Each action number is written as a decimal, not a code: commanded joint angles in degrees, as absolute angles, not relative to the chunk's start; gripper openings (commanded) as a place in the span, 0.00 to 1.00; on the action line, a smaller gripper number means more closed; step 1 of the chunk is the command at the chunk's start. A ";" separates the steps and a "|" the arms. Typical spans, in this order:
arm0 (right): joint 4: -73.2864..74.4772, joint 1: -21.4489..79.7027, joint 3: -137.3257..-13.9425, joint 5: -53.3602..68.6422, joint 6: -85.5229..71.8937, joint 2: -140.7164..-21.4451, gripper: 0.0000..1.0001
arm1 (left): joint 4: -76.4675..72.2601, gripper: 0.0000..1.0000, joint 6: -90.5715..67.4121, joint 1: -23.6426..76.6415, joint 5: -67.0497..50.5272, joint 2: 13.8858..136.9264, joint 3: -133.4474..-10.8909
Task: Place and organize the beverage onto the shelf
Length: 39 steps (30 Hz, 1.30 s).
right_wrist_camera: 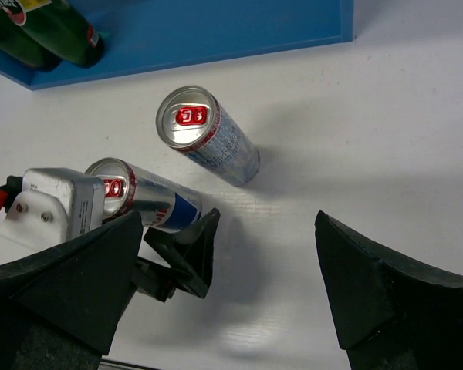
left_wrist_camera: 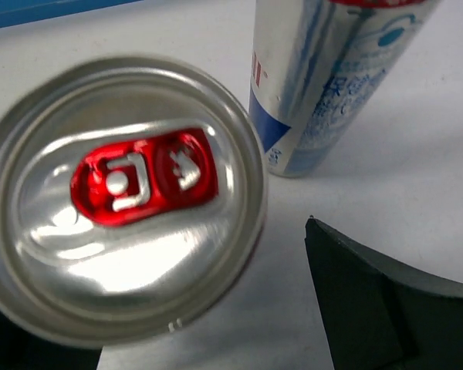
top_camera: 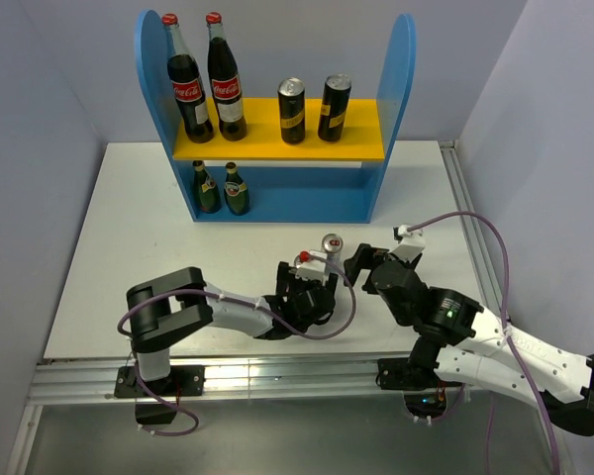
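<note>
The blue shelf (top_camera: 267, 146) stands at the back. Two tall dark cans (top_camera: 292, 111) (top_camera: 334, 107) stand on its yellow upper board. Two green bottles (top_camera: 208, 188) (top_camera: 237, 188) stand on the lower tier. Two slim silver-blue cans stand on the table. One (left_wrist_camera: 123, 200) sits between my left gripper's (left_wrist_camera: 170, 293) open fingers, with a gap to the right finger (left_wrist_camera: 386, 301); it also shows in the right wrist view (right_wrist_camera: 143, 199). The other slim can (top_camera: 332, 242) (right_wrist_camera: 208, 135) stands free just beyond. My right gripper (right_wrist_camera: 230, 231) (top_camera: 361, 262) is open and empty, right of both cans.
Two tall red-capped cola bottles (top_camera: 190, 89) (top_camera: 226, 84) fill the left of the upper board. The lower tier's right half shows only blue back panel (top_camera: 317, 188). My two wrists are close together near the table's front middle. A raised rail (top_camera: 460, 198) runs along the right edge.
</note>
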<state>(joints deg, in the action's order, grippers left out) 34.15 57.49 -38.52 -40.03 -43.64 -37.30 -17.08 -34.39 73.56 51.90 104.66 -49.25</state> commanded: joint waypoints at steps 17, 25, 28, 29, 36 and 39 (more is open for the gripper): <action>33.66 57.75 -36.74 -40.96 -42.89 -36.04 1.00 | -27.25 0.00 -25.85 65.83 49.31 106.00 -53.08; 32.87 57.75 -35.86 -40.78 -42.36 -34.63 1.00 | -26.98 0.00 -20.57 59.78 46.50 101.78 -55.89; 32.26 57.83 -35.42 -40.78 -42.10 -33.66 1.00 | -27.33 0.00 -18.81 56.71 43.52 102.30 -58.53; 32.34 57.75 -35.25 -40.78 -42.10 -33.58 1.00 | -27.25 0.00 -18.37 55.91 42.90 102.74 -60.36; 31.55 57.83 -34.63 -40.52 -41.57 -32.35 1.00 | -28.65 0.00 -18.02 50.10 37.10 108.44 -68.19; 31.20 57.83 -34.45 -40.52 -41.31 -32.26 1.00 | -28.30 0.00 -18.72 47.91 34.99 111.78 -72.24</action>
